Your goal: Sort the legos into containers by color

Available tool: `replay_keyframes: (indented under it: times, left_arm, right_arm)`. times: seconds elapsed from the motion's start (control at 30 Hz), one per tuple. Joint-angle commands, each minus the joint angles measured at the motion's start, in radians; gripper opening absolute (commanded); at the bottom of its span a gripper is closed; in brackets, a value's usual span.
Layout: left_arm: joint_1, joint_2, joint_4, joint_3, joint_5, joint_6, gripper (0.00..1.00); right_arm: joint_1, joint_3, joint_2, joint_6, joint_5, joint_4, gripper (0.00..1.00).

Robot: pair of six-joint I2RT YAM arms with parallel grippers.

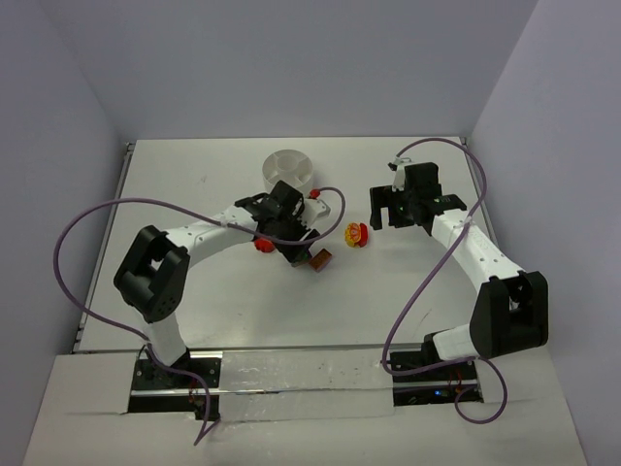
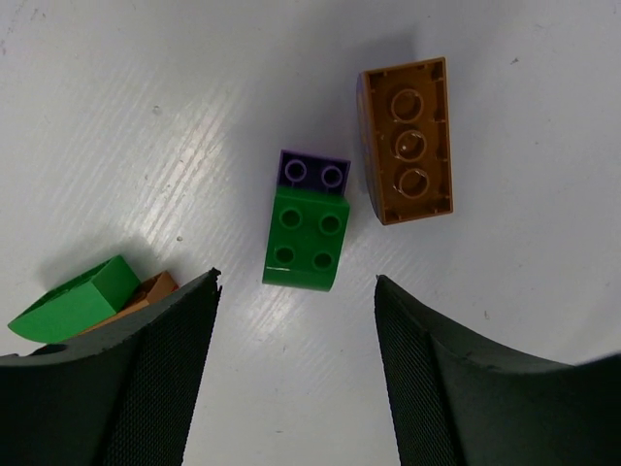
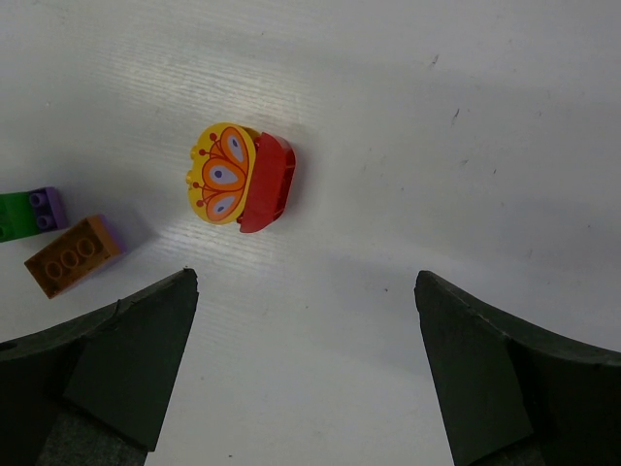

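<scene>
The left fingers [image 2: 146,388] stand apart over the white table [image 2: 116,116]. They flank the near end of a small green square four-stud plastic brick [image 2: 306,238] without touching it, and nothing is held. A purple two-stud brick [image 2: 314,173] touches the green one at its 12 o'clock. An orange-brown three-stud brick [image 2: 408,141] lies just beside it at 1 o'clock, and a green sloped brick [image 2: 73,303] sits at 9 o'clock.

The step in hand looks like the pick of the green square brick. The next move calls for a squeeze on its two side faces alone, leaving the purple neighbour behind. A carry would follow to the round white divided bowl [image 1: 277,157], at 12 o'clock of the left arm in the top view.

The right fingers [image 3: 107,379] are wide apart and empty, with a yellow-and-red butterfly-print brick [image 3: 238,177] at their 11 o'clock.
</scene>
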Motion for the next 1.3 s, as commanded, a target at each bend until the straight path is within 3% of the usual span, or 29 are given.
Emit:
replay_keyframes:
  times: [0.0,0.7,0.83,1.0,1.1,1.2,1.27]
  left_arm:
    - [-0.014,0.035,-0.008,0.066,0.016,0.025,0.70]
    - [-0.046,0.128,-0.004,0.109,-0.057,0.026,0.49]
    - [-0.046,0.128,-0.006,0.111,-0.062,0.026,0.36]
    - [-0.046,0.085,-0.023,0.111,-0.060,0.029,0.04]
    - [-0.031,0.003,-0.035,0.101,0.005,0.041,0.00]
    - [0.017,-0.106,-0.023,0.061,0.168,0.041,0.00]
    - [0.086,-0.231,0.023,0.009,0.353,0.039,0.00]
  right_arm:
    - [-0.004,0.044,-0.006,0.001,0.005,0.008,1.00]
    - [-0.004,0.039,-0.001,0.001,0.012,0.013,1.00]
    - [-0.004,0.041,0.001,0.001,0.012,0.013,1.00]
    - [-0.004,0.039,-0.015,-0.033,-0.046,0.014,1.00]
    - [-0.004,0.041,-0.046,-0.080,-0.162,0.014,1.00]
    - [-0.004,0.050,-0.091,-0.119,-0.323,0.009,1.00]
    - [-0.004,0.065,-0.122,-0.144,-0.469,0.002,1.00]
